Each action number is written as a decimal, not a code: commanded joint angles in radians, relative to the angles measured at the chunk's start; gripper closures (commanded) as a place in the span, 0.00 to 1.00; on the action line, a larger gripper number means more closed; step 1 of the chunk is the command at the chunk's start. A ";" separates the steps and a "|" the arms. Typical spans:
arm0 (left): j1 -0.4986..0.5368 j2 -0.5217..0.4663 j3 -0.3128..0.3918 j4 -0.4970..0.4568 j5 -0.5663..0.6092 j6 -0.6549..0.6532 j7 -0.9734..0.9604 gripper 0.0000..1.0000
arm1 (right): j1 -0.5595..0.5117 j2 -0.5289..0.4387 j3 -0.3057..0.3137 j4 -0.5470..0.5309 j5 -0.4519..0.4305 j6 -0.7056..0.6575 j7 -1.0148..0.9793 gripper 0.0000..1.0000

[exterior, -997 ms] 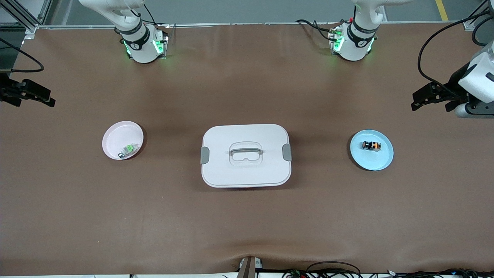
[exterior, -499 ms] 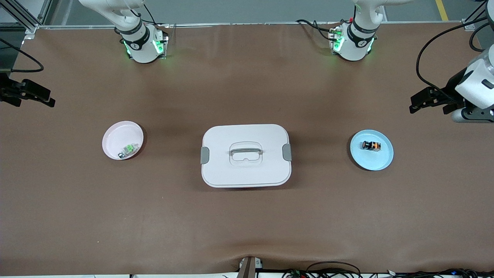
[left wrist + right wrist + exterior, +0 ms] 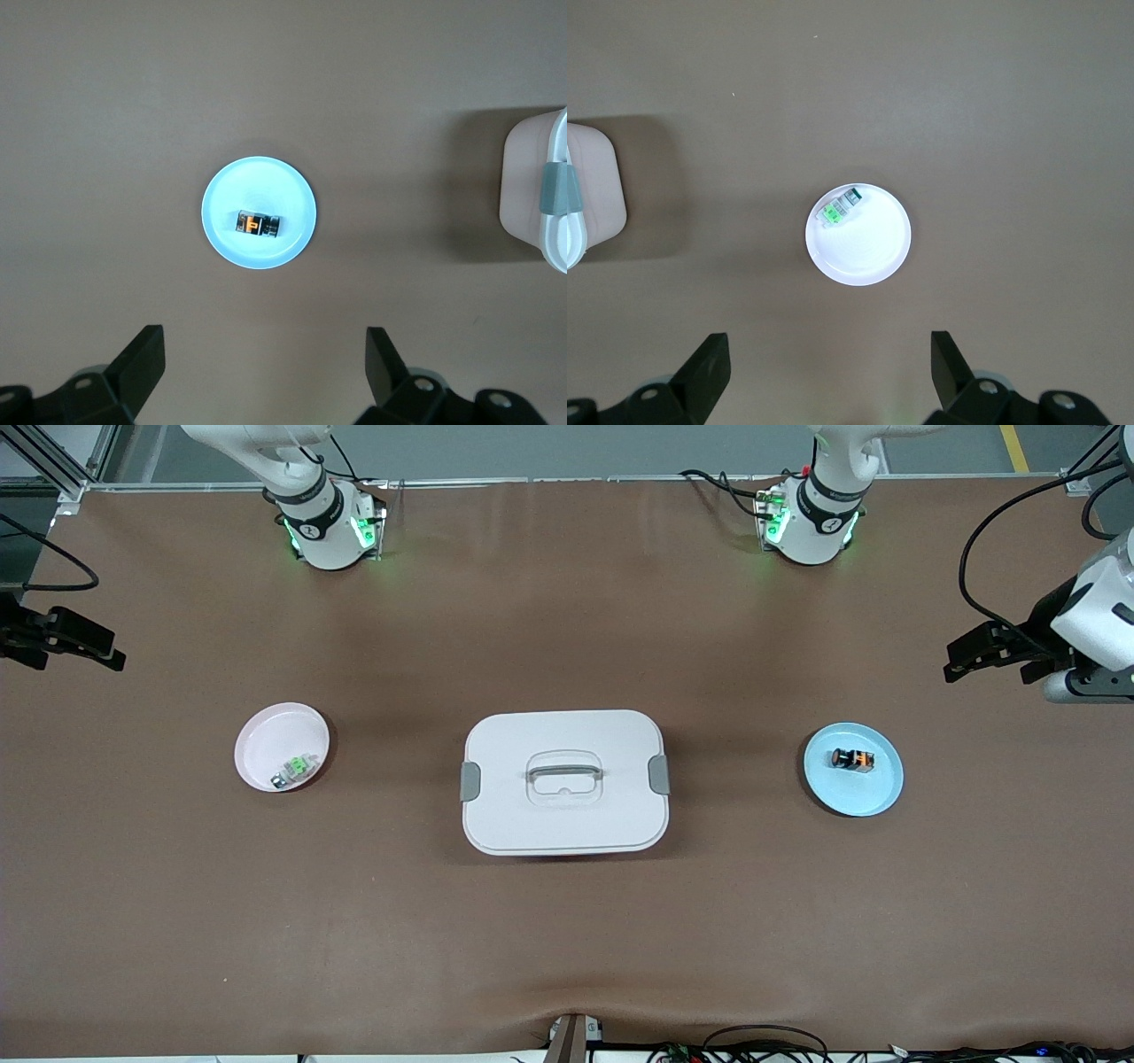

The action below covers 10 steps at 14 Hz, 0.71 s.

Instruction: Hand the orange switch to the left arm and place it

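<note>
Brown table (image 3: 567, 921): both tools, left tool (image 3: 974, 657) and right tool (image 3: 89, 646), spread apart (arms partly cropped).

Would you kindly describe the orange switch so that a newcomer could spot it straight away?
Start at the white box in the middle of the table, then look toward the left arm's end to the blue plate. The orange switch lies on that plate: a tiny black cylinder with an orange band. The only other small part is green and silver, on the pink plate at the right arm's end.

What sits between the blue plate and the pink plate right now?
The white box lies between the blue plate and the pink plate, with bare table either side; the front view shows it.
</note>
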 commanded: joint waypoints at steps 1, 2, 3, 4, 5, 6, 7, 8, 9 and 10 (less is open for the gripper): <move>0.002 -0.029 0.001 -0.026 0.004 0.003 -0.001 0.00 | -0.008 -0.021 -0.001 -0.024 0.016 0.011 -0.015 0.00; 0.002 -0.029 0.001 -0.026 0.004 0.003 -0.001 0.00 | -0.007 -0.021 0.000 -0.024 0.016 0.011 -0.014 0.00; 0.002 -0.029 0.000 -0.026 0.004 0.001 -0.002 0.00 | -0.007 -0.021 0.000 -0.024 0.017 0.011 -0.014 0.00; 0.002 -0.026 0.000 -0.026 0.004 -0.008 -0.002 0.00 | -0.007 -0.021 0.000 -0.024 0.017 0.011 -0.014 0.00; 0.001 -0.026 -0.002 -0.027 0.004 -0.014 -0.002 0.00 | -0.007 -0.021 -0.001 -0.024 0.017 0.012 -0.014 0.00; -0.001 -0.022 -0.002 -0.027 0.005 -0.023 -0.002 0.00 | -0.008 -0.021 -0.001 -0.024 0.017 0.012 -0.014 0.00; -0.001 -0.020 -0.004 -0.027 0.005 -0.025 -0.002 0.00 | -0.008 -0.021 -0.001 -0.024 0.017 0.012 -0.014 0.00; -0.002 -0.020 -0.004 -0.027 0.005 -0.027 -0.002 0.00 | -0.008 -0.021 -0.001 -0.024 0.017 0.012 -0.014 0.00; -0.002 -0.020 -0.004 -0.027 0.005 -0.027 -0.002 0.00 | -0.007 -0.021 -0.001 -0.024 0.017 0.012 -0.014 0.00; -0.001 -0.020 -0.004 -0.027 0.005 -0.025 -0.002 0.00 | -0.007 -0.021 -0.001 -0.024 0.017 0.012 -0.014 0.00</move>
